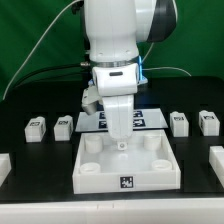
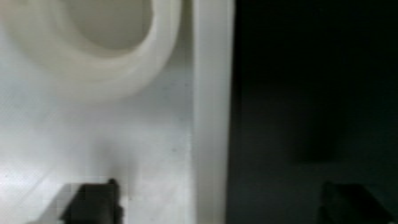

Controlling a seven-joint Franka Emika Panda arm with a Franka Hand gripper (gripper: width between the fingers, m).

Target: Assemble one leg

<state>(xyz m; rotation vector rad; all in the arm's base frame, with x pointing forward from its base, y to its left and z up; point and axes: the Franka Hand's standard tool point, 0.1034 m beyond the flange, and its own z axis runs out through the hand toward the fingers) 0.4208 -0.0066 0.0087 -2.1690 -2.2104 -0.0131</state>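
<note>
Pincer hung open, empty, fingers straddling tray wall, I judged to nudge or steady tray before fetching; each leg lay well apart to either side, untouched.

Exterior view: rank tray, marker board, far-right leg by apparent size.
Large square white plastic tray
Thin flat white marker board, partly hidden
Small chunky white tagged leg block, farther back, yet clearly smallest
</note>
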